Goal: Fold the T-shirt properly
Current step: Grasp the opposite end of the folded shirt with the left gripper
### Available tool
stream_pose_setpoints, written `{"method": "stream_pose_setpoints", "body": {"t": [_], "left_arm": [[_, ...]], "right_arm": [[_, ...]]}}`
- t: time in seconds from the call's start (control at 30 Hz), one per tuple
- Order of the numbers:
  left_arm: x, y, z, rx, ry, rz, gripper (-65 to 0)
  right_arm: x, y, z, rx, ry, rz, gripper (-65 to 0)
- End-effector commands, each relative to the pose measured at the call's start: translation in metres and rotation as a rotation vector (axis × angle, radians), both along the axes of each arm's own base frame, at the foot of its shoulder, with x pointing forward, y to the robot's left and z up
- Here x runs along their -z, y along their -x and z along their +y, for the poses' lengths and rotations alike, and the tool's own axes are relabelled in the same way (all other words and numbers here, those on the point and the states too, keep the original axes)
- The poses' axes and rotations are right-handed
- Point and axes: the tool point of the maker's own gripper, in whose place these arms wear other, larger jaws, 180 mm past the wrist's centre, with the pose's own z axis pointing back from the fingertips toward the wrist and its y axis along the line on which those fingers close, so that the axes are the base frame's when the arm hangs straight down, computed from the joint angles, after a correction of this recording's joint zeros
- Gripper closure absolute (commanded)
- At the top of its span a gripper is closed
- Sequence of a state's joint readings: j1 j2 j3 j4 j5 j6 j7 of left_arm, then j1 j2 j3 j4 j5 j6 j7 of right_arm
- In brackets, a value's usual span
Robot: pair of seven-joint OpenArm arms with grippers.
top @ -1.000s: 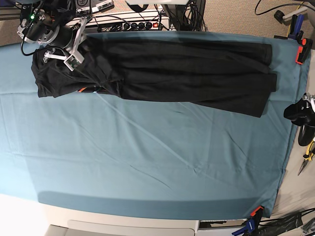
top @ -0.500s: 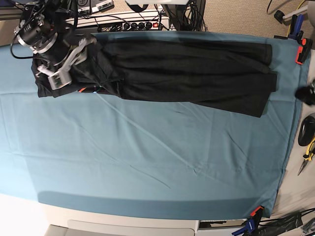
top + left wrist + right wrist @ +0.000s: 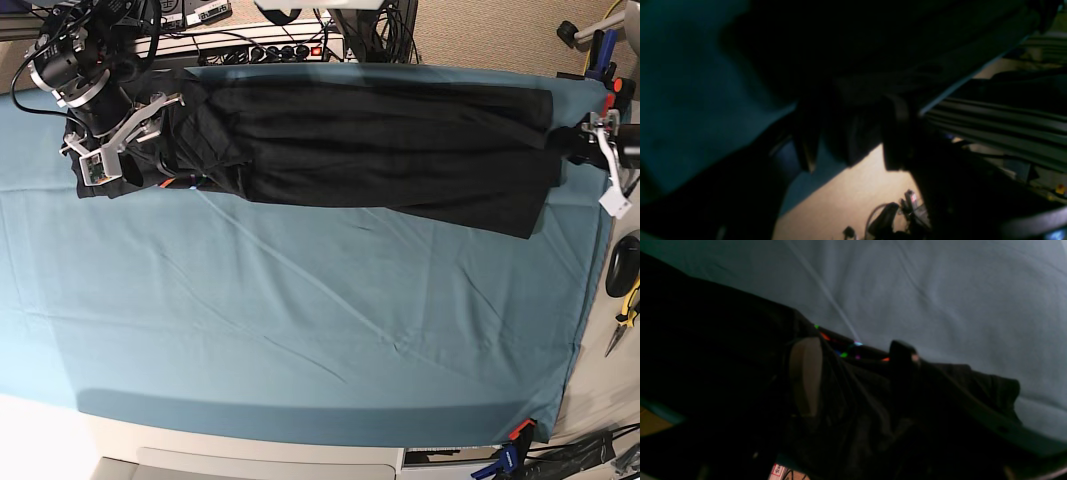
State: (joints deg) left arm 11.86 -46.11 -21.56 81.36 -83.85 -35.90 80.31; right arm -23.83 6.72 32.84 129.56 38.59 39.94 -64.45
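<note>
The right end effector (image 3: 128, 143) hangs with jaws spread over the neck end of the large black short-sleeved cotton T-shirt (image 3: 370, 150), its black fingertips (image 3: 805, 373) straddling bunched cloth by the rainbow-striped neckline trim (image 3: 843, 348). The left end effector (image 3: 590, 140), also spread, sits at the hem end; its wrist view is too dark to show contact. The shirt lies as a long band along the far edge of the teal-clothed counter (image 3: 300, 330). Both should probably pinch all layers before lifting together.
</note>
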Motion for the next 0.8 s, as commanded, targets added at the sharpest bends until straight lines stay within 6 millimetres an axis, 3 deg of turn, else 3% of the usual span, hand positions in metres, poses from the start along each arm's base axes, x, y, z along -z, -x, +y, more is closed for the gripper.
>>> {"method": "stream_pose_setpoints", "body": {"t": [0.0, 0.1, 0.23, 0.43, 0.57, 0.77], "left_arm": [[-0.014, -0.012, 0.006, -0.012, 0.0, -0.052, -30.1], [-0.009, -0.019, 0.01, -0.057, -0.023, -0.063, -30.1], [0.007, -0.028, 0.03, -0.146, -0.134, -0.04, -30.1], [0.02, -0.022, 0.044, -0.206, -0.185, 0.013, -30.1], [0.027, -0.019, 0.036, -0.228, -0.129, 0.03, -30.1], [0.035, -0.018, 0.006, -0.24, -0.014, 0.035, -30.1]], "right_arm": [[-0.011, -0.003, 0.002, -0.015, 0.002, -0.045, -32.5], [-0.011, -0.004, 0.002, -0.015, 0.001, -0.046, -32.5], [-0.011, -0.004, 0.002, -0.015, 0.001, -0.046, -32.5], [-0.011, -0.004, 0.002, -0.015, 0.001, -0.046, -32.5], [-0.011, -0.004, 0.002, -0.015, 0.0, -0.047, -32.5], [-0.011, -0.004, 0.002, -0.015, 0.001, -0.046, -32.4]]}}
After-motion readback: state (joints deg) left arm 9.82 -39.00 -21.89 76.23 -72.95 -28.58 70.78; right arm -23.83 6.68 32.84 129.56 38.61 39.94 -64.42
